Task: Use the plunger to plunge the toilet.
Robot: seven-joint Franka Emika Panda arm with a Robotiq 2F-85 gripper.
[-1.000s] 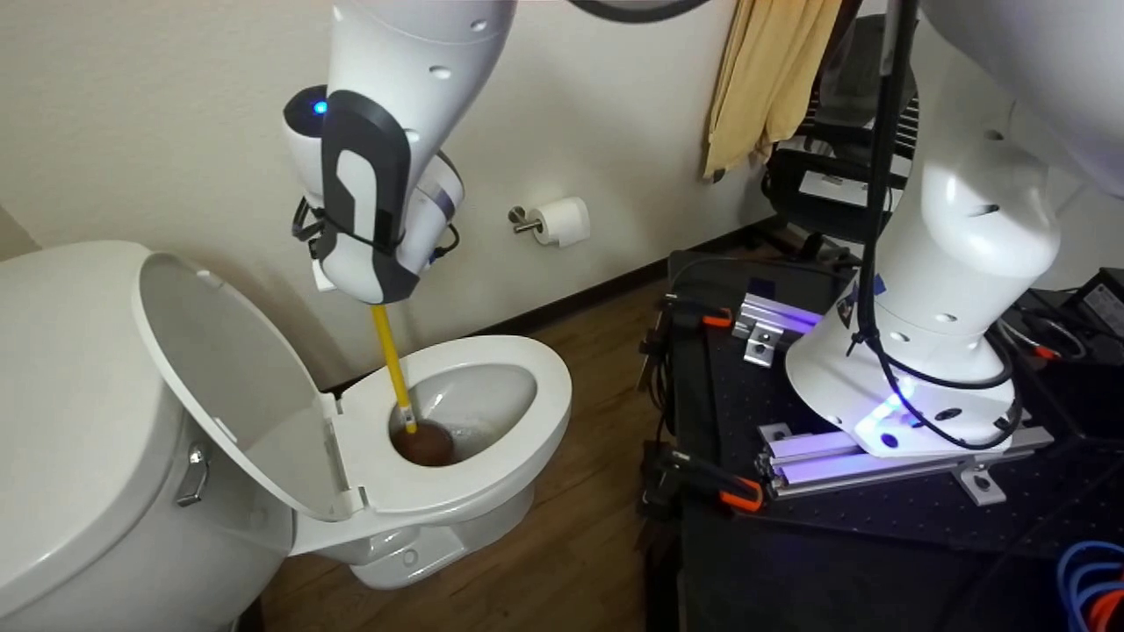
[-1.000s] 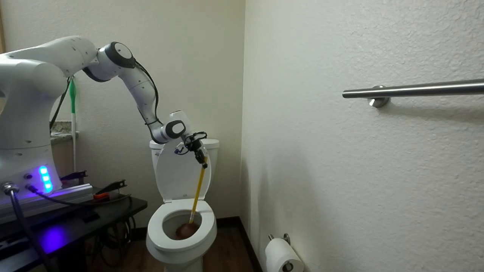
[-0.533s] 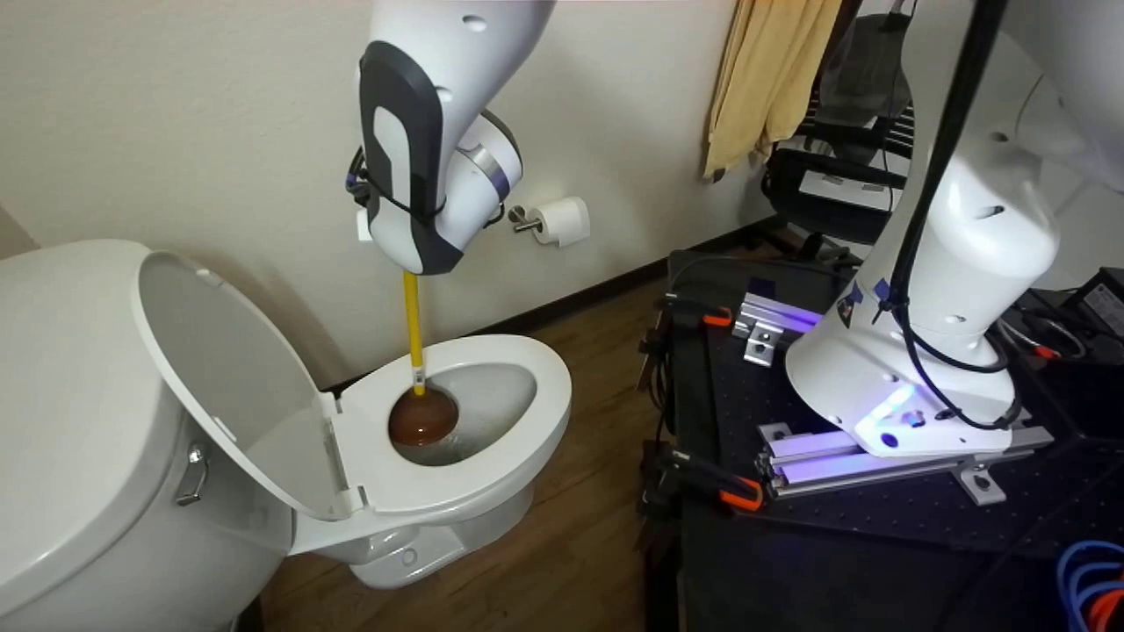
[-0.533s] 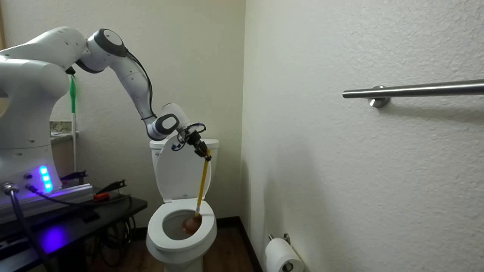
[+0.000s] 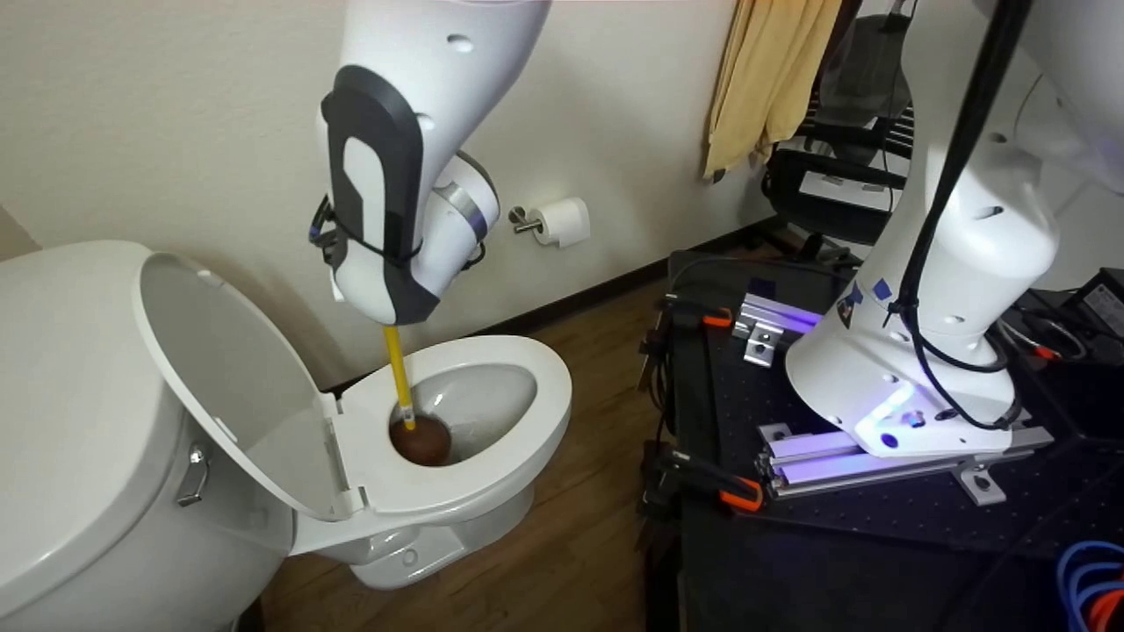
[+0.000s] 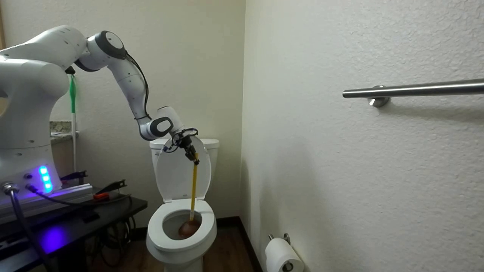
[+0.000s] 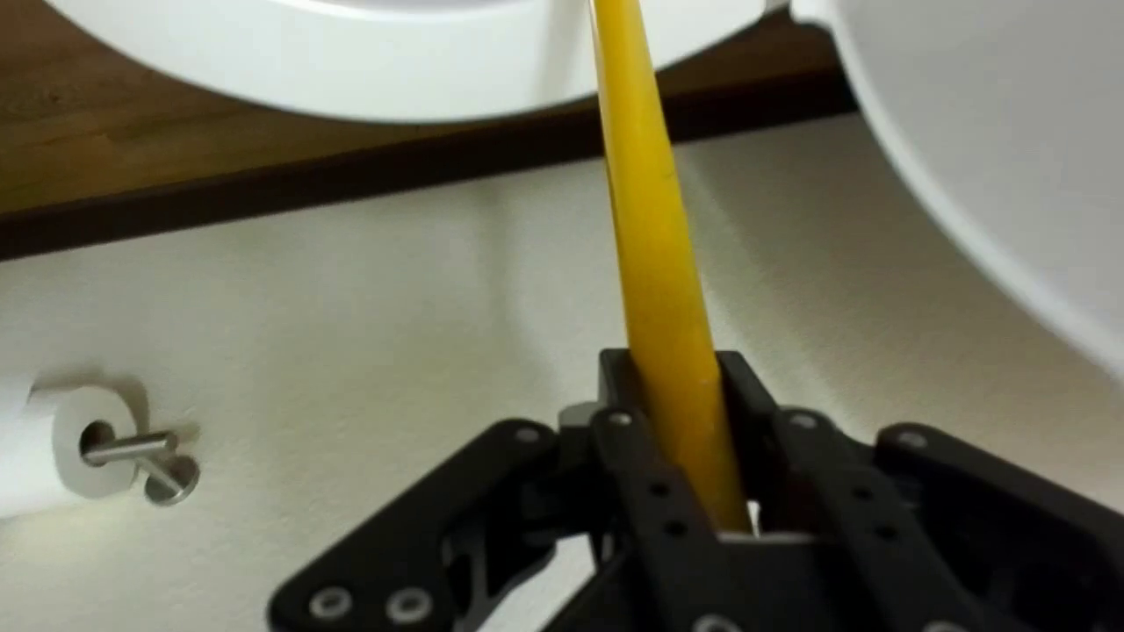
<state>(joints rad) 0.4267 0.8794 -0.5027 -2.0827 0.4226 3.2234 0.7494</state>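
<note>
Gripping the plunger (image 7: 660, 290) near the top of its yellow stick, the black, bolted fingers (image 7: 618, 377) press it from both sides, as the wrist view shows; so high a hold probably serves to spare them the toilet (image 6: 181, 257) while the stick reaches down. The stick is straight, smooth and slightly glossy, painted wood or plastic perhaps, and leans a little from upright. At its foot, in both exterior views, the reddish-brown rubber cup (image 5: 421, 441), rounded like a dome, sits inside the bowl (image 5: 492, 391), lower than the hard white seat ring (image 5: 553, 399) that lies flat around the bowl's mouth; whether the cup seals against the outlet is hidden. Its place there suggests plunging is under way, with a firm downward push likely wanted next. Behind, the oval lid (image 5: 241, 386), thin and smooth, stands raised, tilted back toward the rounded, glossy ceramic tank (image 5: 88, 421), presumably so that the bowl lies uncovered for the stick. Farther off, a soft-looking toilet paper roll (image 5: 562, 221) hangs on a shiny metal post (image 7: 132, 447) beside the pale, lightly pebbled wall (image 5: 176, 132).
</note>
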